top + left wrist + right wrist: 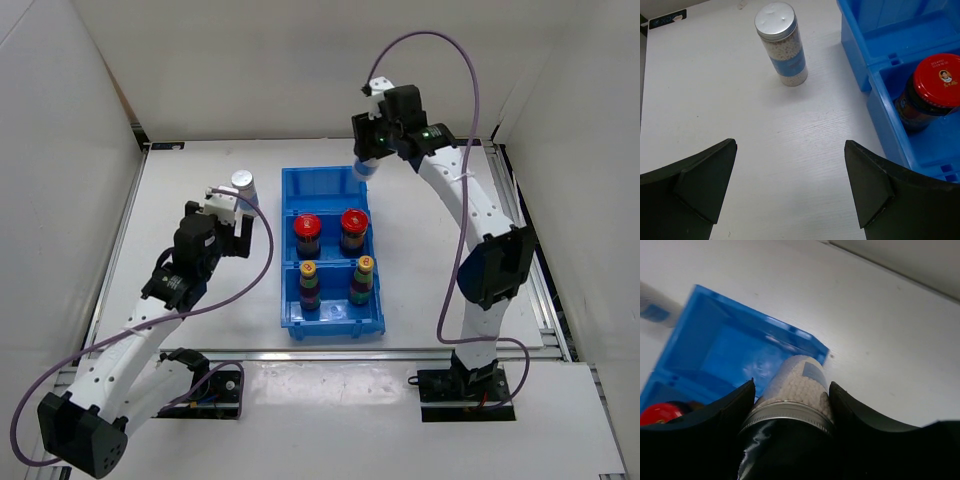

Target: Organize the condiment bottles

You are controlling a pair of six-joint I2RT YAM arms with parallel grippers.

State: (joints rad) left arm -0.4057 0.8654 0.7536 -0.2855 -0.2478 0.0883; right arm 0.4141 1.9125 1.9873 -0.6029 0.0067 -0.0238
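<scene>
My right gripper (372, 150) is shut on a white-blue bottle with a silver lid (799, 385) and holds it above the back right corner of the blue bin (290, 190). The second white-blue bottle (244, 187) stands on the table left of the bin; in the left wrist view it (782, 45) is ahead of my open, empty left gripper (790, 165). Two dark jars with red caps (307, 234) (353, 229) stand in the bin's middle row. Two slim yellow-capped bottles (309, 284) (362, 279) stand in the front row.
The bin's back row (320, 188) holds nothing. White walls close in on the left, back and right of the table. A metal rail (540, 290) runs along the table's right edge.
</scene>
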